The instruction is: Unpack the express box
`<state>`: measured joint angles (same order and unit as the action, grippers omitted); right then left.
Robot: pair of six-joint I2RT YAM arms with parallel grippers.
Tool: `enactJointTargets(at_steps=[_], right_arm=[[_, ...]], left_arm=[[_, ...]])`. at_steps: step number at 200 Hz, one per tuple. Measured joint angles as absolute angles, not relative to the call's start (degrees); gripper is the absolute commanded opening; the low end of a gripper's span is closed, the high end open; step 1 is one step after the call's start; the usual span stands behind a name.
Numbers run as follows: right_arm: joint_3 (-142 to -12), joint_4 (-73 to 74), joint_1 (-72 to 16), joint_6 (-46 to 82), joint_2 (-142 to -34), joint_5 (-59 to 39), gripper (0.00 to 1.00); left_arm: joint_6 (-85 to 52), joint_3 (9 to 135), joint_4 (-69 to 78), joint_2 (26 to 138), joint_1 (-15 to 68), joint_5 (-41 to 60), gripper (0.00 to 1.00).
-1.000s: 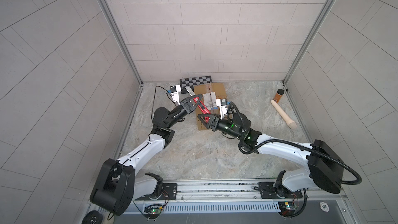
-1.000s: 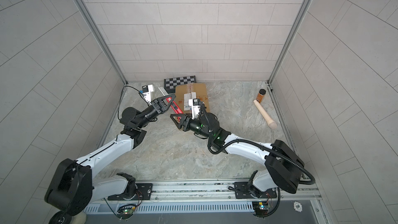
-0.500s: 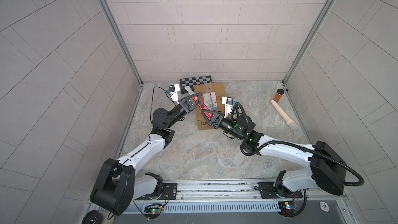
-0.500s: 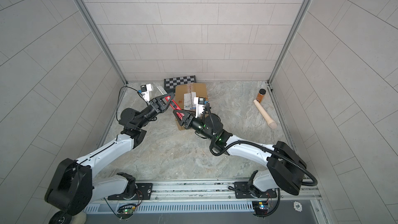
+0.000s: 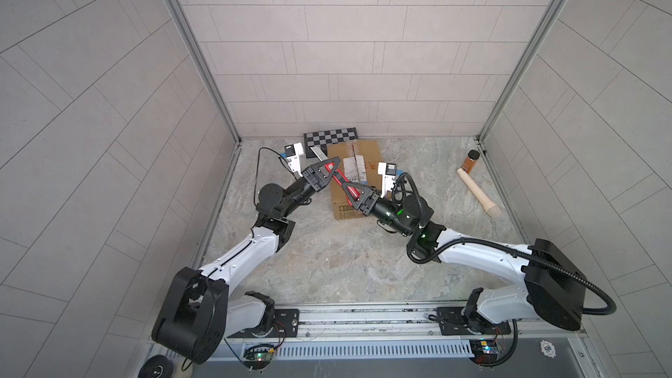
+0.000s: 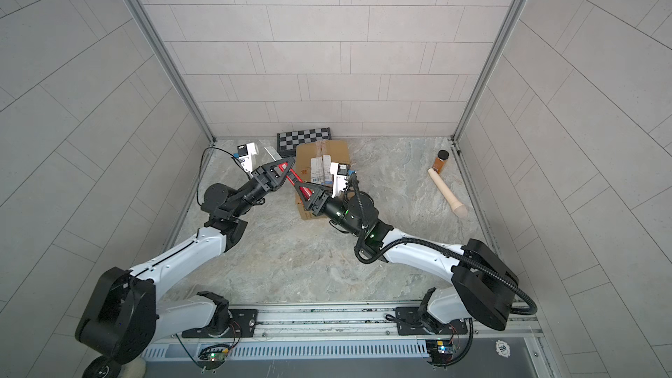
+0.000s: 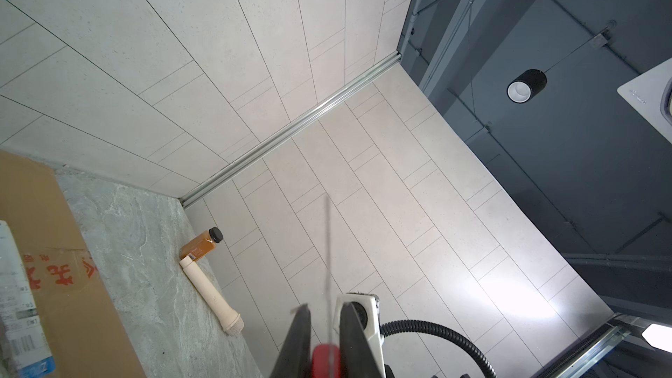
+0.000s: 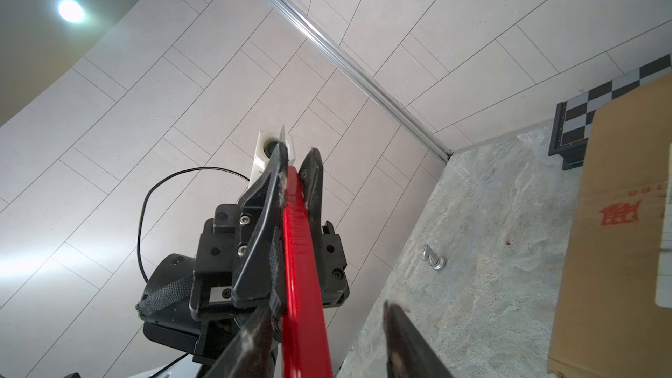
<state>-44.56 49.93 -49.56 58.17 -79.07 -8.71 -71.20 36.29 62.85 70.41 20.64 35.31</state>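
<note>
Right wrist view: left gripper [image 8: 296, 152] clamped on red utility knife [image 8: 302, 249], blade poking past its tips. Knife's long axis runs straight to right gripper [image 8: 327, 310]; jaws apart, astride handle's free end, no grip yet. Top view: express box [image 5: 367, 154] closed, on table just behind and beneath knife, in front of checkered board [image 5: 331, 137]. Likely handover; both grippers near box, right over its near edge.
</note>
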Motion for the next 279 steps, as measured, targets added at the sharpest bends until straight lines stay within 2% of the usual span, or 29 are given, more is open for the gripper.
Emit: enactJointTargets(at_steps=[7,20,38,51,73,77,84,90,92,128,144,169,218,279], right_arm=[[-44.56,49.93,-49.56,58.28,-79.07,-8.73,0.49],[-44.56,49.98,-49.56,58.67,-79.09,-8.69,0.34],[-44.69,51.13,-49.69,59.02,-79.13,-9.41,0.08],[-45.06,51.99,-49.84,59.96,-79.11,-10.04,0.0],[-45.76,50.57,-49.74,59.75,-78.78,-10.28,0.0],[-46.02,49.17,-49.71,59.22,-78.48,-9.89,0.0],[-46.22,46.72,-49.5,58.52,-77.82,-9.5,0.0],[-46.3,44.16,-49.19,57.82,-76.86,-8.93,0.0],[-46.33,43.38,-49.08,57.65,-76.51,-8.8,0.0],[-48.56,23.33,-44.95,51.94,-66.0,-4.08,0.0],[-53.06,12.16,-42.46,48.53,-61.63,-0.49,0.0],[-61.93,-4.32,-38.48,43.42,-59.24,6.33,0.0],[-65.43,-21.45,-28.4,36.47,-65.23,9.1,0.0],[-76.73,-33.71,-28.6,27.03,-75.33,0.4,0.0]], left_arm=[[-71.29,36.29,62.98,70.41,20.64,35.27,0.0],[-71.42,36.29,63.33,70.41,20.64,35.09,0.0],[-71.46,36.27,63.07,70.48,20.62,34.81,0.0],[-73.8,36.14,63.42,70.48,20.51,34.54,0.0],[-72.99,36.16,62.57,70.02,20.38,34.5,0.44],[-71.99,36.16,61.65,69.84,20.32,34.5,0.57],[-70.43,36.16,59.33,69.49,20.25,34.59,0.84],[-68.62,36.21,56.77,69.06,20.23,34.63,0.98],[-68.42,36.21,56.23,68.95,20.21,34.63,0.99],[-52.23,40.99,29.41,65.1,19.99,30.37,1.0],[-44.34,44.16,17.69,64.6,19.99,25.23,1.0],[-36.45,46.37,7.14,68.03,19.92,18.63,1.0],[-33.87,46.15,2.63,79.0,20.38,15.42,1.0],[-36.64,45.25,6.96,81.73,29.71,14.68,1.0]])
